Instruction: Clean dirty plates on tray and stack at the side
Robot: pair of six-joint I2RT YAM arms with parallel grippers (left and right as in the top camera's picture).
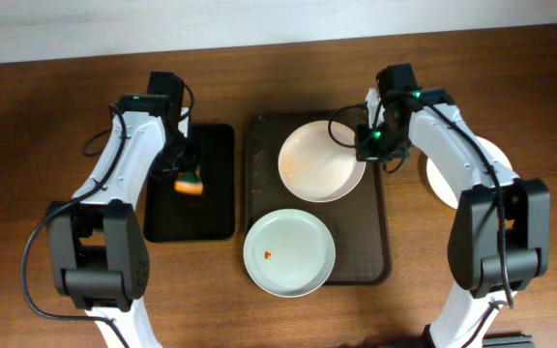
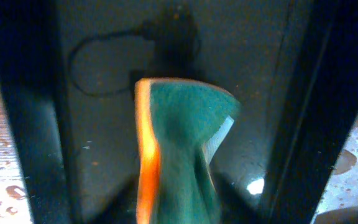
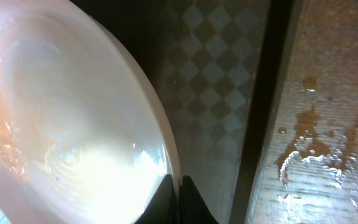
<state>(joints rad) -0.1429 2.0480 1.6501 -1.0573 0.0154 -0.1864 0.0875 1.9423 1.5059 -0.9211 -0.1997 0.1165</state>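
Note:
Two white plates are at the dark brown tray [image 1: 378, 246]: a far plate [image 1: 317, 159] with an orange smear, held up above it, and a near plate [image 1: 288, 251] with a small orange spot, lying on it. A third white plate [image 1: 443, 179] lies on the table to the right, partly hidden by the right arm. My right gripper [image 1: 367, 145] is shut on the far plate's right rim [image 3: 160, 137], its fingertips [image 3: 178, 190] pinching the edge. My left gripper [image 1: 187, 174] is letting go of a green and orange sponge [image 2: 182, 149] above the black glossy tray [image 1: 211, 208].
The black glossy tray stands left of the brown tray. Wet streaks show on the wooden table [image 3: 316, 155] right of the brown tray's edge. A white wall edge runs along the table's far side.

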